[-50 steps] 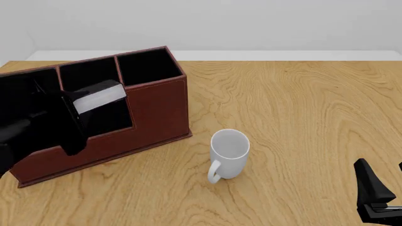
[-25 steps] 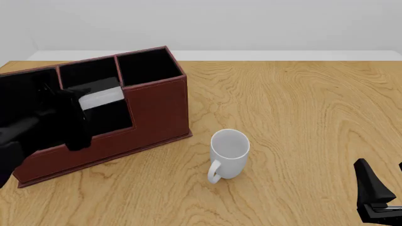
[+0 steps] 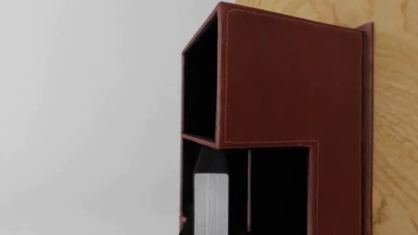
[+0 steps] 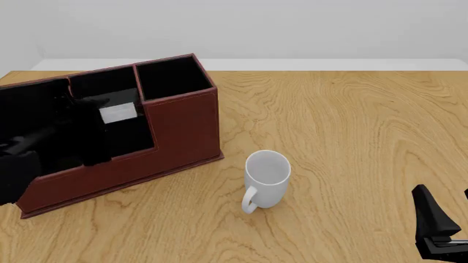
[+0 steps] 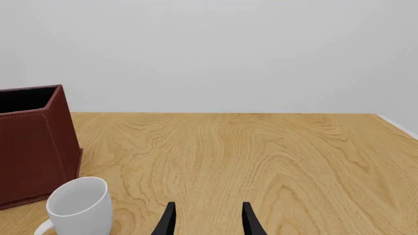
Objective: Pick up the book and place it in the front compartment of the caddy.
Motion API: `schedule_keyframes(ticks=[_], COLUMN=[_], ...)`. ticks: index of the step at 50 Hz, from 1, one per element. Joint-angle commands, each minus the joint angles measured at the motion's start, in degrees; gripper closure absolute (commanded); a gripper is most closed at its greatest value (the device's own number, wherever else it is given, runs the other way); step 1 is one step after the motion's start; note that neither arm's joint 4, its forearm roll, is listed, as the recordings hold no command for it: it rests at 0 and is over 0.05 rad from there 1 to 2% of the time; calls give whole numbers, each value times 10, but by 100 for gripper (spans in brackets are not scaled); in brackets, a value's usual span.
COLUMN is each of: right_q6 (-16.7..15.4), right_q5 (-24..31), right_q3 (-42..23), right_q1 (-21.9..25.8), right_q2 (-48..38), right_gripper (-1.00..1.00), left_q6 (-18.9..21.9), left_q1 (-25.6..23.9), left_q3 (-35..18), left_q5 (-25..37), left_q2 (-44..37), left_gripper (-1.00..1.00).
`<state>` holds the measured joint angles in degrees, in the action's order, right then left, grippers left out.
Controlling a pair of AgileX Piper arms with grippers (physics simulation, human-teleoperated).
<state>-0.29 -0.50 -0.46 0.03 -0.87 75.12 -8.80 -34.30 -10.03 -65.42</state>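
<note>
The reddish-brown caddy (image 4: pixel 183 131) stands at the left of the table. The black book (image 4: pixel 117 113), its white page edge showing, is held over the caddy's low part. My left gripper (image 4: pixel 95 123) reaches over that part and is shut on the book; its fingers are hard to tell apart from the black interior. In the left wrist view the book (image 3: pixel 210 203) is held on edge over the caddy (image 3: pixel 294 83). My right gripper (image 4: pixel 443 194) is open and empty at the near right corner, far from the caddy; its fingers (image 5: pixel 168 220) stand apart.
A white mug (image 4: pixel 268 175) stands upright on the wooden table (image 4: pixel 351 120), just right of the caddy's near corner. It also shows in the right wrist view (image 5: pixel 78 205), beside the caddy's end wall (image 5: pixel 33 147). A pale wall lies behind the table.
My left gripper has moved the book farther back over the caddy; less of its white page edge shows. The right arm and the mug have not moved.
</note>
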Motion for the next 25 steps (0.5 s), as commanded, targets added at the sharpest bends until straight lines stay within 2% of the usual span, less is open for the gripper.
schedule_keyframes(ticks=[1, 7, 18, 25], right_q6=[0, 0, 0, 0], right_q5=[0, 0, 0, 0], right_q3=[0, 0, 0, 0], right_q1=[0, 0, 0, 0], right_q2=[0, 0, 0, 0], right_gripper=[-100, -100, -100, -100], left_q6=[12, 13, 9, 8], left_q1=[15, 17, 42, 38], left_q3=[-46, -32, -37, -29], left_q5=[-3, -6, 14, 25], left_q2=[-29, -14, -16, -10], left_gripper=[100, 100, 100, 100])
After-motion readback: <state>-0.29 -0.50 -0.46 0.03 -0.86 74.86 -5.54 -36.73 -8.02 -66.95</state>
